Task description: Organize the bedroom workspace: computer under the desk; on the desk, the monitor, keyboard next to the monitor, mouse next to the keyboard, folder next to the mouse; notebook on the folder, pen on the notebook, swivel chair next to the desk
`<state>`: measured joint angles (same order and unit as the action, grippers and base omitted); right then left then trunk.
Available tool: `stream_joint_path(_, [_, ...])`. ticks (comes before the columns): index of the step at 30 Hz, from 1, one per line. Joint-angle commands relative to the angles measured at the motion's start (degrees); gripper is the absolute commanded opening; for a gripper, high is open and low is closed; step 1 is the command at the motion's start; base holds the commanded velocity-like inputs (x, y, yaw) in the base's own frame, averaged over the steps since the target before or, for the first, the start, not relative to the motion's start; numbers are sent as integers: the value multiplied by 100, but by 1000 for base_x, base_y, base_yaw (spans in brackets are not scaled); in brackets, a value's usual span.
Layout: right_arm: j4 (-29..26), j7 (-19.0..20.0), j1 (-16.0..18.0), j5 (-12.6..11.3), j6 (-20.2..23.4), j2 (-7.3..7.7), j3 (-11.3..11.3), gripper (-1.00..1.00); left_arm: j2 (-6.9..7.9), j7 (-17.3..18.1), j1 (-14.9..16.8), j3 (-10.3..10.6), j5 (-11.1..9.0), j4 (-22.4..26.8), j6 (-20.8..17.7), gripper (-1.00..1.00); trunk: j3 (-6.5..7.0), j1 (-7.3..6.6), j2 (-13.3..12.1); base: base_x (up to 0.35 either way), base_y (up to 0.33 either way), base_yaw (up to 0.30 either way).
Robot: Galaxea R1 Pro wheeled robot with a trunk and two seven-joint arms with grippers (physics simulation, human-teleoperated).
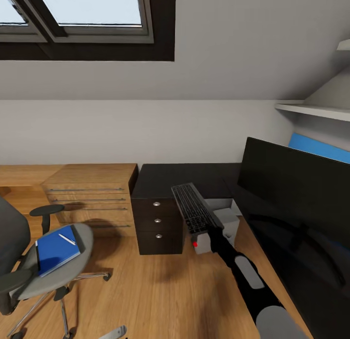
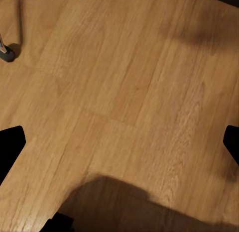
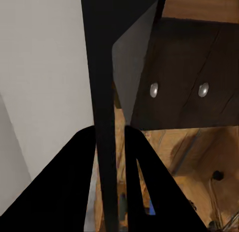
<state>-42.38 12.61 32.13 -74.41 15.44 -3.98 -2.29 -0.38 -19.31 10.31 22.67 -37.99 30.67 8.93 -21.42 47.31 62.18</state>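
Note:
My right gripper point(image 1: 210, 228) is shut on the near end of the keyboard point(image 1: 192, 208), a slim grey frame with dark keys. It hangs in the air over the desk's drawer unit point(image 1: 158, 227). In the right wrist view the keyboard point(image 3: 103, 102) stands edge-on between the fingers point(image 3: 74, 182). The grey computer point(image 1: 231, 222) sits on the floor behind it. The monitor point(image 1: 296, 198) stands on the black desk point(image 1: 180, 176) at the right. The swivel chair point(image 1: 14, 242) at the left carries the blue folder point(image 1: 54, 250) with the pen point(image 1: 67, 239) on it. The left gripper point(image 2: 119, 142) is open over bare floor. Mouse and notebook are out of view.
A light-wood drawer chest point(image 1: 92, 198) adjoins the desk on the left. A blue wall panel point(image 1: 318, 147) and a white shelf point(image 1: 311, 110) lie behind the monitor. Wooden floor point(image 1: 160, 290) spreads between chair and desk. A chair castor point(image 2: 6, 53) shows near the left gripper.

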Motion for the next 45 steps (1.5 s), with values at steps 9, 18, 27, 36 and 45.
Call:
stream_joint_path(9, [-8,63,4,-749,192,111,-1,-100,18,-38,6,36,-60,0,39,100,-6,0,4,159,0,0])
stream_joint_path(18, [15,109,3,-778,175,301,24,-100,19,-38,6,31,-60,0,39,100,-6,0,4,326,30,0])
stream_joint_path(27, [19,118,-12,-773,168,310,26,-100,29,-38,6,16,-60,0,39,100,-6,0,4,329,122,0])
stream_joint_path(36, [26,115,-14,-763,136,270,26,-100,38,-40,6,-7,-60,8,39,100,-6,0,4,326,152,0])
stream_joint_path(45, [35,110,-14,-751,-455,263,25,-100,30,-59,6,0,-60,9,39,100,-6,0,4,231,27,0])
